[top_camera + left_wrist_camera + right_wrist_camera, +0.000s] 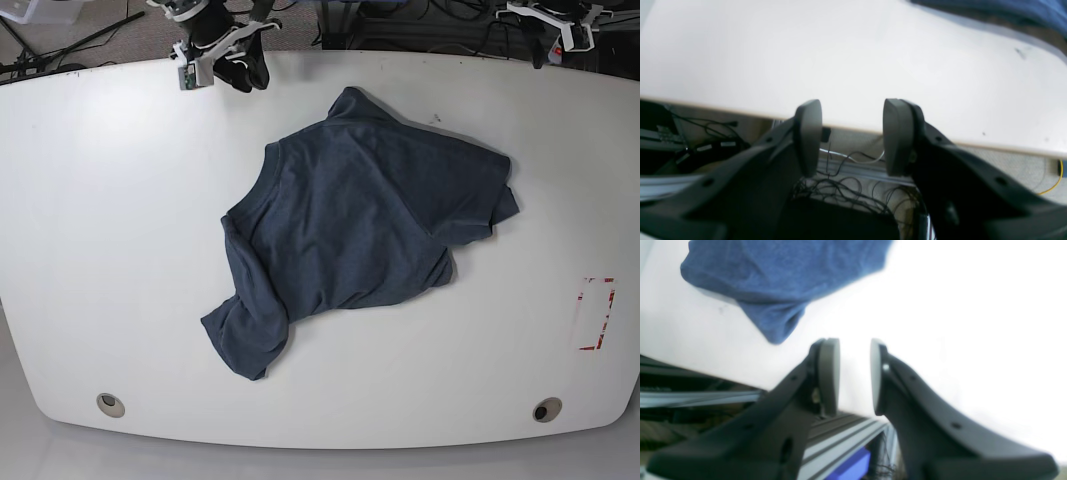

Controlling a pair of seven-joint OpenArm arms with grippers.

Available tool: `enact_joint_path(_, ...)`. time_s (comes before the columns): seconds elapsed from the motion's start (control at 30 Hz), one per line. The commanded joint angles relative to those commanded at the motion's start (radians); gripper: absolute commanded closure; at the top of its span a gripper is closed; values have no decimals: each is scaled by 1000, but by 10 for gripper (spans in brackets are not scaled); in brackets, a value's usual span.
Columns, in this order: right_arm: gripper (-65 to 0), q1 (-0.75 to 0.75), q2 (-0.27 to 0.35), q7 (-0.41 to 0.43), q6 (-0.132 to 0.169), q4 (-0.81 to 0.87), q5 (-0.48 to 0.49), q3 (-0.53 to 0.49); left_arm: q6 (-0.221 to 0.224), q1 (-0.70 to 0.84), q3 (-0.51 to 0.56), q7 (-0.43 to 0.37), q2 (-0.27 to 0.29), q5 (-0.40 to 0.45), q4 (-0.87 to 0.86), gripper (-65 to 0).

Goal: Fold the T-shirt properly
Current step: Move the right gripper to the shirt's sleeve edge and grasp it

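Slate-blue heathered T-shirt, white table, red-and-white tape marker

A robotics lab or test workspace: a bare white surface with cable grommet holes, loose black wires tangled below its edge, aluminium framing rails, and red tape marks on the top.
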Motion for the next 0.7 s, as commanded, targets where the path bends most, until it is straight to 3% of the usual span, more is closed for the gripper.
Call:
enact_joint_path(0.17, -357, 80, 2, -123, -2, -5, 103, -9, 0, -18, 5, 0, 0, -2, 2, -281)
enact_joint_path(0.27, -412, 133, 3, -201, -2, -8, 180, -3, 0, -38, 6, 0, 0, 0, -2, -357)
enact_joint_path(0.37, -422, 196, 2, -310, -6, -9, 249, 40, 0, -60, 6, 0, 0, 5, 2, -417)
enact_joint_path(0.5, -423, 321, -6, -463, -9, -94, 319, 104, 0, -86, 6, 0, -8, 5, 2, -429)
enact_joint_path(0.57, -423, 353, -8, -483, -29, -143, 327, 124, 0, -98, 5, 0, -8, 6, 2, -429)
enact_joint_path(0.63, -423, 377, -20, -483, -74, -199, 324, 140, 0, -117, 5, 0, -8, 6, -2, -429)
enact_joint_path(0.7, -423, 397, -17, -483, -84, -242, 328, 150, 0, -135, 3, 0, -8, 8, -3, -429)
